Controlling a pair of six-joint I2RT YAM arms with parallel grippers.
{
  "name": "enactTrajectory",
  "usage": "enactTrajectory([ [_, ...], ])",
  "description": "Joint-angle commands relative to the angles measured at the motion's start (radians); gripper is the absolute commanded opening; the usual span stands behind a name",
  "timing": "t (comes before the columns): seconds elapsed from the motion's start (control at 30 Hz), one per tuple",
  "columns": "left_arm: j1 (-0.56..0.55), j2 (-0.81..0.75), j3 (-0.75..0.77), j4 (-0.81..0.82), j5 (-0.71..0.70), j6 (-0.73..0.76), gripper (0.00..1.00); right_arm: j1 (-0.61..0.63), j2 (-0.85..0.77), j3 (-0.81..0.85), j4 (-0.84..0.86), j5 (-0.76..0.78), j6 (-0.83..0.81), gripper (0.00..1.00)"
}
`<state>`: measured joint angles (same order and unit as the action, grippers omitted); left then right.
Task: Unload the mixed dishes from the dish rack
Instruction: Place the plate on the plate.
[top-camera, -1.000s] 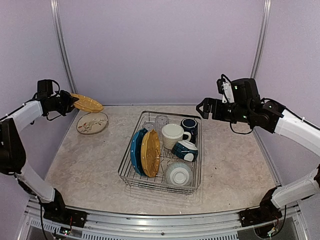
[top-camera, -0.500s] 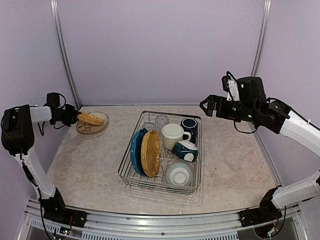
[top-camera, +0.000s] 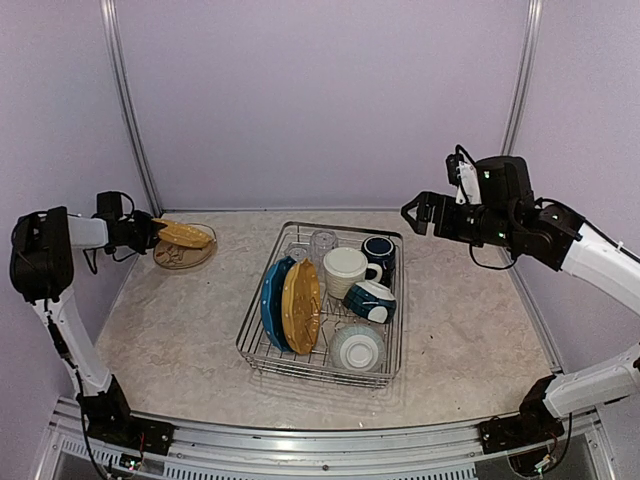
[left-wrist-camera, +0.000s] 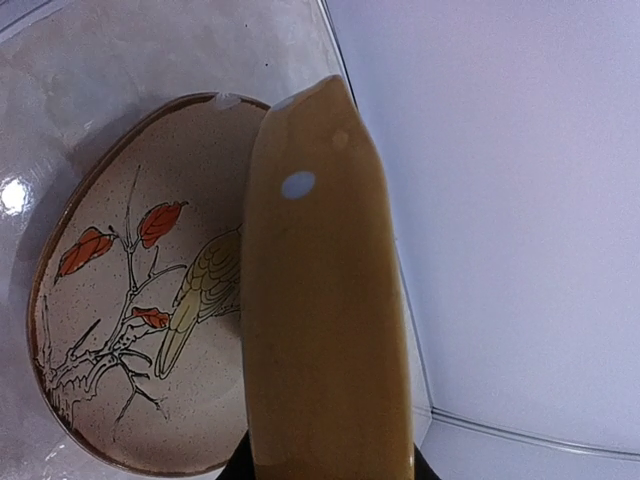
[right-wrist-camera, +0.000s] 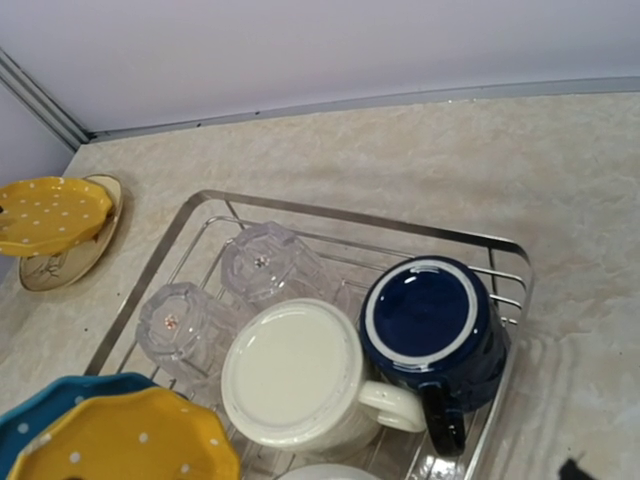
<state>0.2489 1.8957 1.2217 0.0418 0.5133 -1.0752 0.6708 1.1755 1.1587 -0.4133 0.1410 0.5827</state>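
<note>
Yellow plate (top-camera: 184, 235) in L claw (top-camera: 152, 232), over bird plate (top-camera: 176, 259) (tilted).

The dish rack (top-camera: 300, 366) sits in the middle of the table (top-camera: 180, 330). In the rack, two plates (top-camera: 301, 305) stand on edge at the left, two glasses (top-camera: 322, 243) are at the back left, two mugs (top-camera: 345, 268) sit at the back right, a tipped mug (top-camera: 370, 301) lies at the middle right, and a bowl (top-camera: 357, 347) is at the front right. Far left of the rack, a flat plate (top-camera: 175, 258) lies on the table with a tilted plate (top-camera: 185, 235) over it.
</note>
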Motion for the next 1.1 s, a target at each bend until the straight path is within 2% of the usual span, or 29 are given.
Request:
enactTrajectory([
  [0.0,0.013,-0.013,-0.008,0.064,0.019,0.025,0.23,-0.011,-0.021,-0.024,0.007,0.008,0.010,1.00],
  [0.17,0.014,-0.027,0.003,-0.077,-0.022,0.085,0.48,-0.011,-0.025,-0.037,0.025,0.000,0.008,1.00],
  [0.27,0.012,-0.034,-0.002,-0.136,-0.046,0.113,0.59,-0.011,-0.032,-0.050,0.046,-0.003,0.005,1.00],
  [0.4,0.010,-0.049,-0.012,-0.178,-0.078,0.138,0.64,-0.015,-0.034,-0.059,0.060,-0.006,-0.004,1.00],
  [0.77,-0.046,-0.036,0.100,-0.402,-0.271,0.235,0.94,-0.029,-0.069,-0.063,0.062,-0.004,-0.018,1.00],
  [0.87,-0.065,-0.027,0.120,-0.437,-0.313,0.254,0.99,-0.031,-0.082,-0.071,0.070,-0.007,-0.018,1.00],
  [0.97,-0.073,-0.026,0.122,-0.457,-0.341,0.265,0.99,-0.031,-0.086,-0.074,0.064,-0.009,-0.016,1.00],
  [1.07,-0.073,-0.019,0.117,-0.437,-0.312,0.267,0.98,-0.033,-0.091,-0.074,0.061,-0.008,-0.013,1.00],
])
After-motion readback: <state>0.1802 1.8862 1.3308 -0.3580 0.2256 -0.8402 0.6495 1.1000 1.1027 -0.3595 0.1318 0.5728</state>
